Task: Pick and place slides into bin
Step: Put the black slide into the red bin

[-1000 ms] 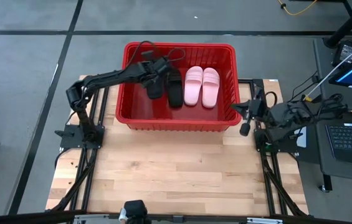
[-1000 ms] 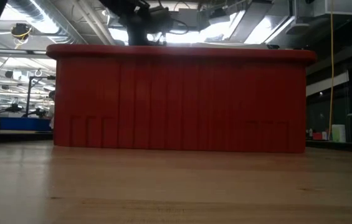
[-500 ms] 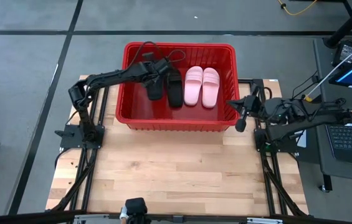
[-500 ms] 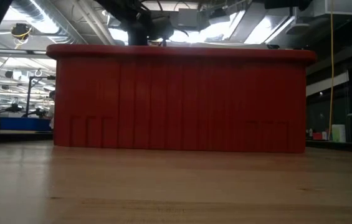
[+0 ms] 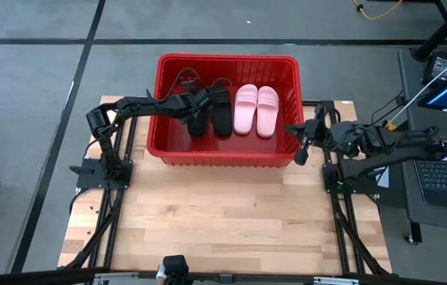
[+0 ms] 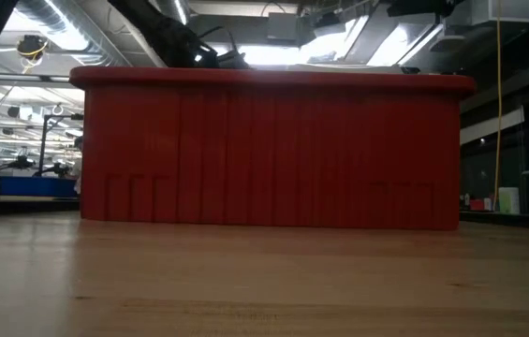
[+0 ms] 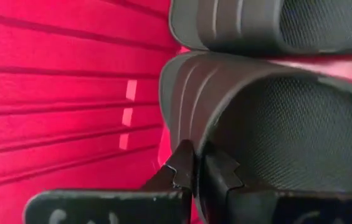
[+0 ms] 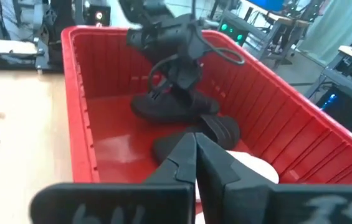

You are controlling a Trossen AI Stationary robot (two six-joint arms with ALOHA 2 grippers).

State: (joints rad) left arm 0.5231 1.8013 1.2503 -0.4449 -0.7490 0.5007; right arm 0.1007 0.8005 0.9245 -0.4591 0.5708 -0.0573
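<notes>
Slides are all in the bin now: the light pink pair lies side by side toward the right half, the two black slides just beside it toward the middle. Left gripper reaches in over the left wall, low over the nearer black slide, and its wrist view has the fingertips pressed together, tips right at that slide's strap edge; whether they pinch it, I can't tell. Right gripper hangs high over the bin's right wall, near the front corner, fingers closed with nothing between them. From table height, only the red slotted front shows, standing on the wooden table.
</notes>
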